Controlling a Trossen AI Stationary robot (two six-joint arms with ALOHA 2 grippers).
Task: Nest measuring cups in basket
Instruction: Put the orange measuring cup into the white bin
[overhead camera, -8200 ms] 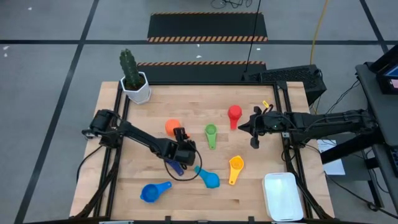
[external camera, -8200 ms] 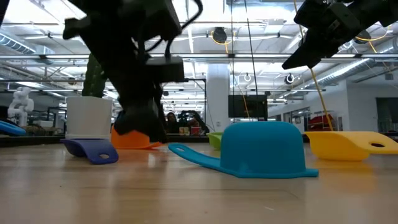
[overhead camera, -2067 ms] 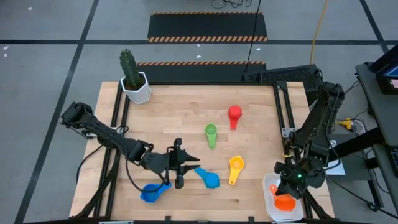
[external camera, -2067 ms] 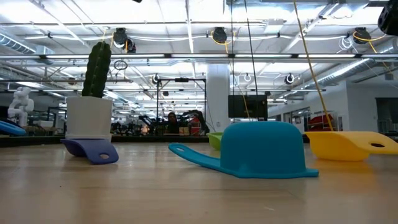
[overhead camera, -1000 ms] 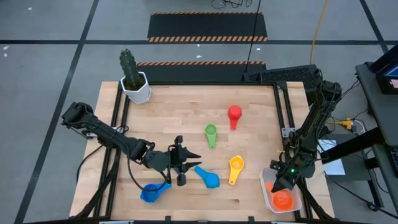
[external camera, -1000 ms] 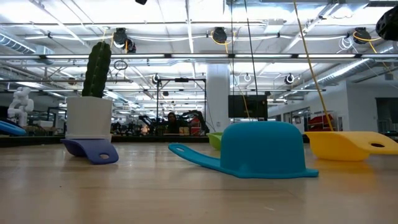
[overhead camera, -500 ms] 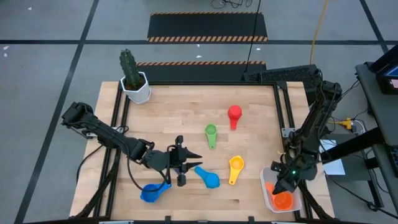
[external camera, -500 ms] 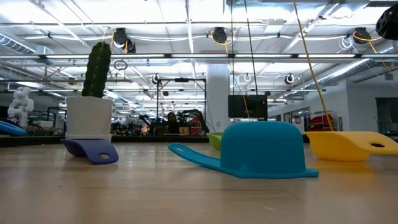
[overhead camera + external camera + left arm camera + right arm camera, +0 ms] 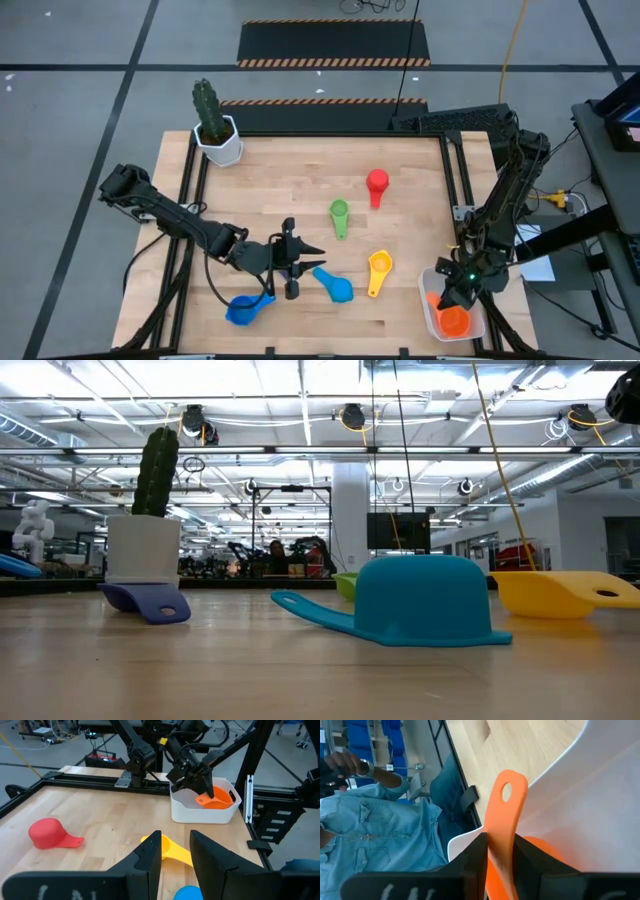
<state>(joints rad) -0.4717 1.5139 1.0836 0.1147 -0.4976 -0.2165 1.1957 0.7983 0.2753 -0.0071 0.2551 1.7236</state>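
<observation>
The orange cup [image 9: 456, 321] is inside the white basket [image 9: 424, 308] at the table's near right corner. My right gripper [image 9: 447, 300] reaches into the basket and is shut on that cup. My left gripper [image 9: 305, 262] hangs open above the table's near middle and touches nothing. It covers the dark blue cup in the high view, but that cup shows in the low view [image 9: 150, 601], lying rim down. The red [image 9: 377, 182], green [image 9: 340, 214], yellow [image 9: 379, 268], teal [image 9: 336, 286] and blue [image 9: 244, 309] cups lie apart on the table. My right gripper pinches the orange cup's flat handle [image 9: 504, 832] between its two fingers [image 9: 476, 855], below the handle's holed free end [image 9: 507, 792]. The fingers slant down from above [image 9: 200, 784]. The cup is tilted, handle raised, with its bowl [image 9: 218, 803] low inside the basket [image 9: 200, 813].
A cactus in a white hexagonal pot [image 9: 218, 140] stands at the far left corner. Black frame rails run along the left and right table edges. A person in a denim shirt [image 9: 380, 835] stands beyond the table's near edge, close to the basket.
</observation>
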